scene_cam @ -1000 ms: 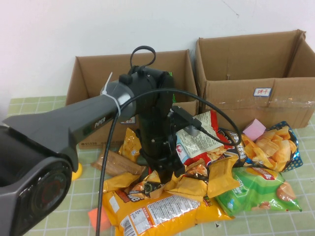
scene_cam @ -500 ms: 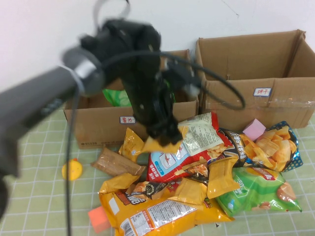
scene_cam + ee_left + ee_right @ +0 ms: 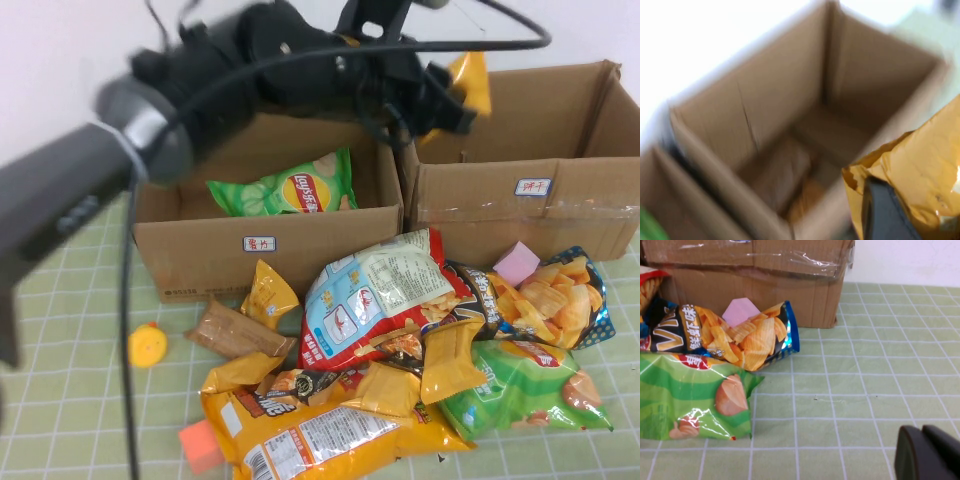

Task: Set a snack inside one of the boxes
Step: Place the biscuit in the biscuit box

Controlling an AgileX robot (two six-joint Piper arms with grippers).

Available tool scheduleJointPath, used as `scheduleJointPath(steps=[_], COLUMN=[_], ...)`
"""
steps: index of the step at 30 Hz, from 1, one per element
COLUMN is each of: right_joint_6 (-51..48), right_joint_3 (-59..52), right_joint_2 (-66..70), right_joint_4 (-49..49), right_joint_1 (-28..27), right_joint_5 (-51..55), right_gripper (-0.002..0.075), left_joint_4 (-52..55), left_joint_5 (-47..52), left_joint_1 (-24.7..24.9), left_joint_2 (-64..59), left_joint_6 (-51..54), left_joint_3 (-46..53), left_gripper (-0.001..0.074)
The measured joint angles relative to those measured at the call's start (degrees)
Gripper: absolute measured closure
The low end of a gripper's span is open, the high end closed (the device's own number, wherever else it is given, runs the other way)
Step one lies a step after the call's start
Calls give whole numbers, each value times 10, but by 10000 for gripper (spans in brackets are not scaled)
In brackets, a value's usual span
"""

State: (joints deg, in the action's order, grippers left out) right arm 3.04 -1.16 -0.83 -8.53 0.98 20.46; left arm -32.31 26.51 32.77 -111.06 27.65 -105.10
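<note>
Item: my left gripper [image 3: 462,95] pinching an orange snack bag [image 3: 473,82] over the right box [image 3: 520,140], to be released well inside its walls; my right gripper [image 3: 927,455], pressed together, parked beside that box.

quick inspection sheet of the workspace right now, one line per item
surface: green checked tablecloth, crowded with snacks in the middle.
job's things: small orange snack bag held above the right box; left box already holds a green chip bag.
clutter: pile of chip bags, yellow duck toy, pink block, orange block.
grippers: left tool shut on the orange snack bag over the right box; right tool low over bare cloth beside the pile, fingers together.
cables: black cable looping off the left arm.
surroundings: plain white wall behind the boxes.
</note>
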Motion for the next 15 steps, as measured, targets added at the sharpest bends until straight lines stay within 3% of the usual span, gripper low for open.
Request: scheduleJointPath(steps=[6, 11, 15], right_joint_6=[0, 0, 0], right_joint_3=[0, 0, 0], right_joint_2=[0, 0, 0], right_joint_4=[0, 0, 0], right_joint_1=[0, 0, 0], right_joint_5=[0, 0, 0], right_gripper=[728, 728, 728], left_joint_4=[-183, -288, -311], left_joint_5=[-160, -152, -146], left_joint_1=[0, 0, 0], left_joint_2=[-83, -177, -246], left_joint_6=[129, 238, 283], left_joint_3=[-5, -81, -172], left_gripper=[514, 514, 514])
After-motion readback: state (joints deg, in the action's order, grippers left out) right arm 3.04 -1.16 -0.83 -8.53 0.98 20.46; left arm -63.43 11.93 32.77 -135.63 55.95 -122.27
